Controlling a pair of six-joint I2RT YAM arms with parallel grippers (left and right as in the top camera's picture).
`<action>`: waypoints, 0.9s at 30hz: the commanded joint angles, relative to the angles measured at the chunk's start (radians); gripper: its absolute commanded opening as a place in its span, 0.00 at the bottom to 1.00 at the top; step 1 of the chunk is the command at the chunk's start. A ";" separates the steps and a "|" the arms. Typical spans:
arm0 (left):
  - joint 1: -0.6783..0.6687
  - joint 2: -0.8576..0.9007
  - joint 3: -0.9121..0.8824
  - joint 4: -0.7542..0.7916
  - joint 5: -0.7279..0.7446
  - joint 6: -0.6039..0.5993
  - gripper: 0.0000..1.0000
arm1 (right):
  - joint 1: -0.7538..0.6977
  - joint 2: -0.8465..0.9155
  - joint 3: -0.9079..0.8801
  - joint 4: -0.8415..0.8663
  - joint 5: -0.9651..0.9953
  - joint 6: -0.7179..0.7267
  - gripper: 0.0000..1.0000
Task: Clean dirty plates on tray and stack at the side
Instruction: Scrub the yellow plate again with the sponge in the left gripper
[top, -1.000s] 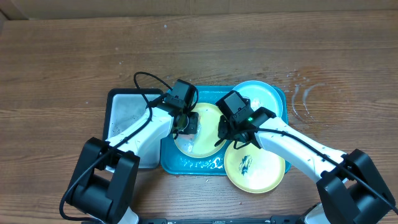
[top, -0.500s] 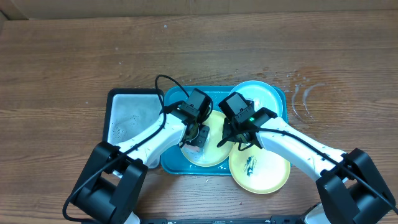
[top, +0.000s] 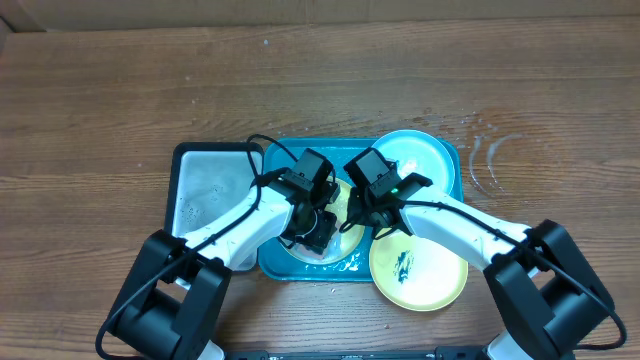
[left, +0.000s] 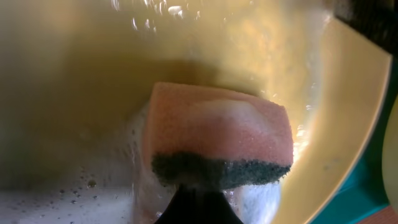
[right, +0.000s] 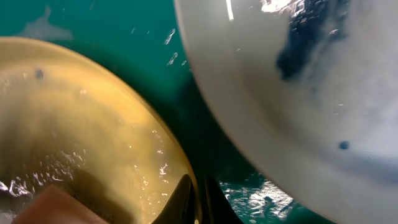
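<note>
Overhead: the teal tray (top: 340, 152) sits mid-table (top: 120, 90), with a grey black-rimmed tray (top: 205, 190) touching its left side.

- The light blue plate (top: 425, 160) lies in the teal tray's far right corner.
- One yellow-green plate (top: 347, 238) lies in the middle of the tray, largely covered by both grippers.
- A second yellow-green plate (top: 420, 275) overhangs the tray's near right edge. It has a black smear (top: 398, 262) on its white centre.
- Left gripper (top: 318, 230) and right gripper (top: 372, 215) meet over the middle plate. From up here I cannot read their jaws or see anything held.

Left wrist view fills that in. A pink sponge (left: 217, 137) with a dark green scouring layer is clamped in the left gripper. Its face is pressed flat against the wet, foamy inside of the middle plate. Both dark fingertips show, beneath the sponge.

Right wrist view:

- The right fingers (right: 185, 199) are closed tight, pinching the middle plate's yellow rim between them.
- A corner of the sponge shows at the lower left.
- Wet teal tray floor separates this plate from a pale plate (right: 323, 112) at the upper right, which carries a dark blue-black smudge. This is the light blue plate.
- The rim pinch cannot be seen from overhead.
</note>
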 joint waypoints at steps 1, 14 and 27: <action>0.022 -0.006 -0.019 -0.003 0.069 -0.027 0.04 | 0.004 0.034 0.022 0.033 -0.031 0.072 0.04; 0.011 -0.003 -0.019 -0.051 -0.335 -0.151 0.04 | 0.004 0.034 0.020 0.041 -0.033 0.066 0.04; 0.011 -0.003 -0.019 -0.050 -0.584 -0.332 0.04 | 0.004 0.034 0.020 0.039 -0.033 0.066 0.04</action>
